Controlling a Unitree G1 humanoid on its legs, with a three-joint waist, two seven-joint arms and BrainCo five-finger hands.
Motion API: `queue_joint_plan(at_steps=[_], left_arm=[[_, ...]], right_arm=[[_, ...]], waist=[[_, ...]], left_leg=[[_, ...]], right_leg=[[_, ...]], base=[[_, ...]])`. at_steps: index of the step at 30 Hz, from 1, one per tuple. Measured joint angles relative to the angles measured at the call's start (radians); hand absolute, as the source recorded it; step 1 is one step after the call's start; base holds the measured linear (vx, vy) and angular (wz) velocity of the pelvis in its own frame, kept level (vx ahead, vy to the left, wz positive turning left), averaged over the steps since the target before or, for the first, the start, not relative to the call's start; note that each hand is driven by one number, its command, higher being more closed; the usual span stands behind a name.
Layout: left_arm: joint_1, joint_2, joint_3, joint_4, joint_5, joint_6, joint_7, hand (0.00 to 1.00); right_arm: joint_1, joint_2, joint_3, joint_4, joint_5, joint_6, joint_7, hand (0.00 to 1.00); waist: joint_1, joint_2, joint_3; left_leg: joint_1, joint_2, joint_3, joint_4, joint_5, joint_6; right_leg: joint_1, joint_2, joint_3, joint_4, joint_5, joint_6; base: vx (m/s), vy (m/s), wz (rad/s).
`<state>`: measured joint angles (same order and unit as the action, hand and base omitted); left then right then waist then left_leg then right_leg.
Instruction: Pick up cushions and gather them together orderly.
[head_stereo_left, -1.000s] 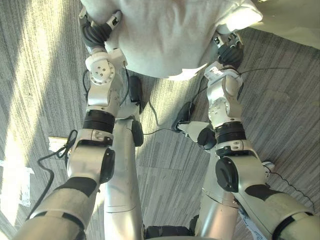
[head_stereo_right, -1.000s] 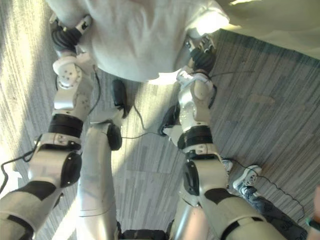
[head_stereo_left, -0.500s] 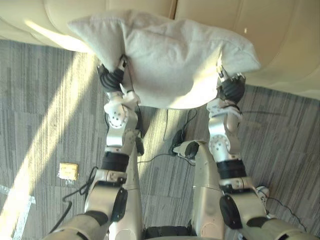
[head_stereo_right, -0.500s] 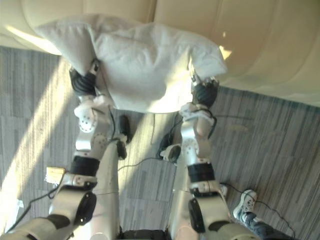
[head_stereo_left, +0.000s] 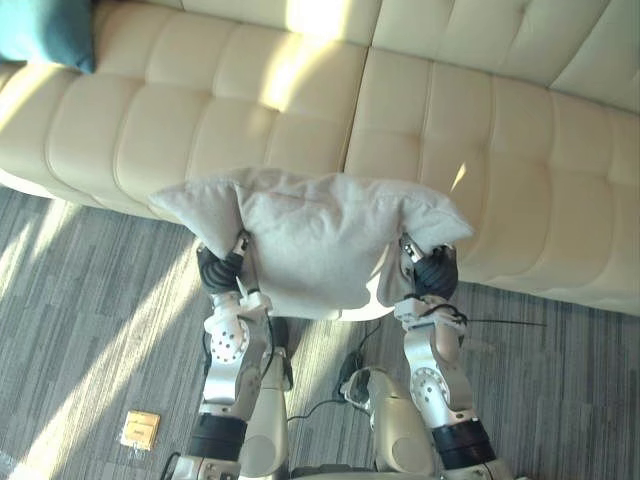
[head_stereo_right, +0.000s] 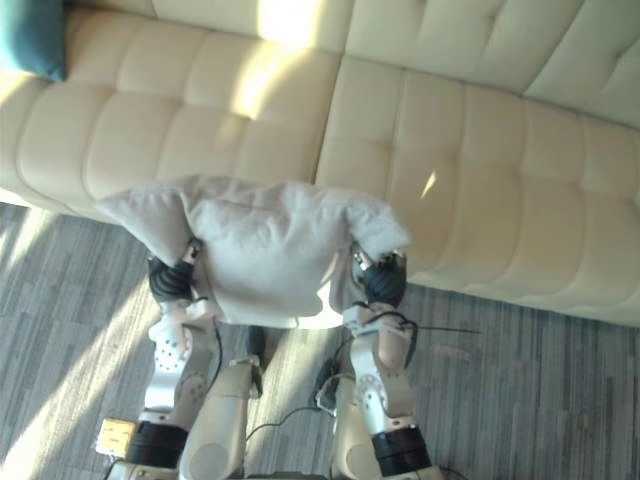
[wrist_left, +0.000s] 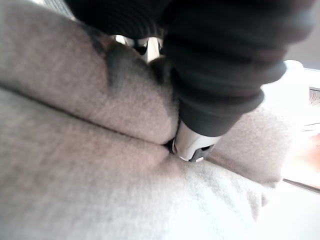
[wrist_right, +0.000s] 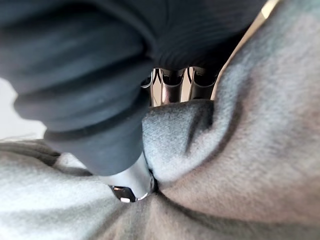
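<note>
The left robot hand and the right robot hand each pinch one side of the grey cushion, thumb and fingers closed on its fabric. The cushion is held up between them, above the striped floor at the front edge of the cream sofa. A teal cushion lies at the sofa's far left end.

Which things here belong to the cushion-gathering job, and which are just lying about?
Job: grey cushion, pinched by left hand and right hand; teal cushion on the cream sofa.
Lying about: small tan square on the carpet.
</note>
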<state>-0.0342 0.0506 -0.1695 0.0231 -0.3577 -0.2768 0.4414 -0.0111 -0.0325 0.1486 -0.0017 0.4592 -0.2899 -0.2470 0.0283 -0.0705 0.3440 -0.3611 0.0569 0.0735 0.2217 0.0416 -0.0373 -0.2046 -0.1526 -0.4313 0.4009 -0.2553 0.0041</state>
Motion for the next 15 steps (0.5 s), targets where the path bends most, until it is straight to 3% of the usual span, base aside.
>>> queue_joint_plan(at_steps=[3, 6, 8, 10, 11, 12, 14, 15], left_arm=[[0.047, 0.008, -0.029, -0.003, -0.002, 0.001, -0.044, 1.00], [0.078, 0.012, -0.029, -0.032, -0.025, 0.001, -0.056, 1.00], [0.096, 0.016, -0.029, -0.036, -0.034, 0.004, -0.062, 1.00], [0.111, 0.028, -0.039, -0.033, -0.036, 0.023, -0.081, 1.00], [0.113, 0.033, -0.043, -0.032, -0.036, 0.027, -0.083, 1.00], [0.127, 0.050, -0.049, -0.032, -0.035, 0.030, -0.090, 1.00], [0.131, 0.059, -0.049, -0.035, -0.035, 0.029, -0.094, 1.00], [0.128, 0.059, -0.049, -0.039, -0.035, 0.025, -0.094, 1.00]], right_arm=[[0.040, -0.012, -0.027, 0.000, -0.028, 0.007, 0.015, 1.00], [0.037, -0.014, -0.027, 0.000, -0.028, 0.014, 0.048, 1.00], [0.039, -0.021, -0.027, 0.004, -0.028, 0.027, 0.054, 1.00], [0.051, -0.032, -0.036, 0.029, -0.028, 0.033, 0.065, 1.00], [0.052, -0.032, -0.040, 0.036, -0.028, 0.034, 0.070, 1.00], [0.053, -0.030, -0.042, 0.065, -0.028, 0.036, 0.080, 1.00], [0.052, -0.029, -0.049, 0.079, -0.028, 0.044, 0.089, 1.00], [0.047, -0.029, -0.051, 0.080, -0.028, 0.046, 0.094, 1.00]], waist=[[-0.003, -0.001, -0.045], [0.007, -0.001, -0.058], [0.007, -0.001, -0.058], [-0.006, -0.003, -0.059], [-0.008, -0.003, -0.059], [-0.027, 0.003, -0.065], [-0.029, -0.001, -0.092], [-0.029, 0.000, -0.091]], left_leg=[[0.053, -0.006, 0.001, -0.029, -0.003, 0.003], [0.075, 0.000, 0.044, 0.019, -0.066, 0.012], [0.087, 0.015, 0.075, 0.089, -0.126, 0.016], [0.134, 0.020, 0.078, 0.148, -0.218, 0.023], [0.153, 0.020, 0.076, 0.142, -0.222, 0.029], [0.194, 0.021, 0.068, 0.112, -0.224, 0.035], [0.216, 0.028, 0.063, 0.065, -0.219, 0.044], [0.227, 0.037, 0.062, 0.045, -0.217, 0.045]], right_leg=[[0.075, 0.010, -0.004, -0.070, 0.016, 0.013], [0.088, 0.010, 0.048, -0.062, 0.024, 0.022], [0.085, -0.002, 0.082, 0.000, 0.016, 0.034], [0.056, -0.037, 0.104, 0.193, 0.031, 0.066], [0.034, -0.052, 0.112, 0.256, 0.055, 0.072], [0.002, -0.061, 0.115, 0.297, 0.030, 0.059], [-0.040, -0.048, 0.110, 0.201, 0.018, 0.059], [-0.064, -0.028, 0.107, 0.098, 0.046, 0.052]], base=[[0.16, 0.020, 0.06], [0.10, 0.069, -0.45], [0.07, 0.103, -0.57], [0.06, 0.102, -0.24], [0.06, 0.091, -0.03], [0.10, 0.069, 0.02], [0.13, 0.035, 0.01], [0.19, -0.033, 0.01]])
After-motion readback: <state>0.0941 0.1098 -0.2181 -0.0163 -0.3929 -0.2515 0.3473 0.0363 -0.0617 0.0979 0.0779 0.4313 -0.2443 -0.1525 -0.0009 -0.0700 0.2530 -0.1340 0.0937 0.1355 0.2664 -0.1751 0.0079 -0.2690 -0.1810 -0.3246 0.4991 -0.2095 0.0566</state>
